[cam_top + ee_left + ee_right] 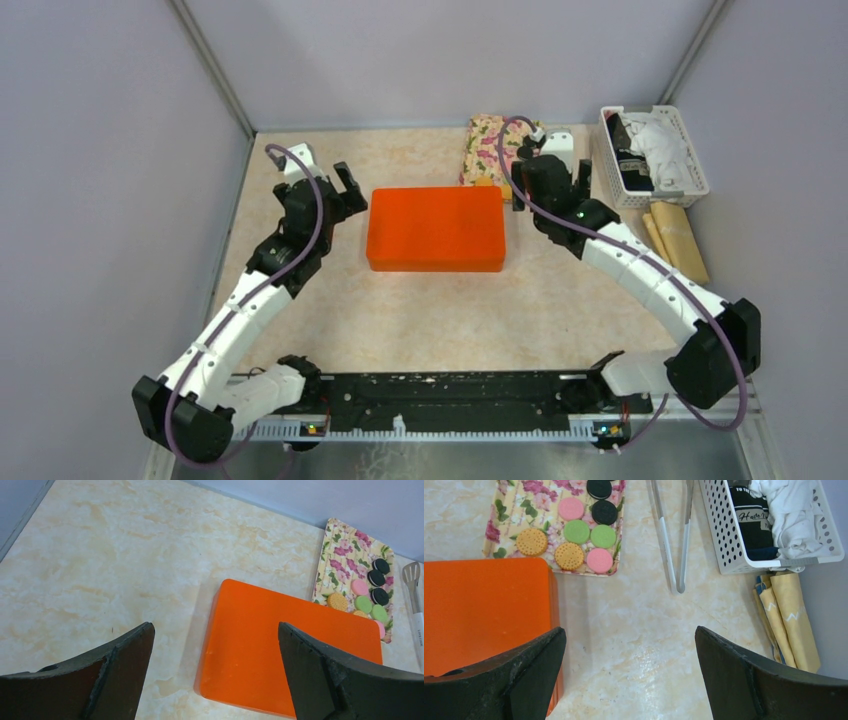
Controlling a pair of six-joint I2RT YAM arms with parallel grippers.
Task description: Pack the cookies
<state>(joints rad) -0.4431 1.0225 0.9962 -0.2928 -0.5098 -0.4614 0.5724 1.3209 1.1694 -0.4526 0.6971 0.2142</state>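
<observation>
My left hand (215, 628) and right hand (629, 631) gape empty flanking the shut box (436, 228), likely to open it for the one-o'clock cookies (576, 531).

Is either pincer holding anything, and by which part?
Nothing is held: the left pincer and right pincer are both open and empty, flanking the orange rectangular box.

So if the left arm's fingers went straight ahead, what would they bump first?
Can't be sure, as depth is unclear; the orange box lies lower than the left fingers.
</observation>
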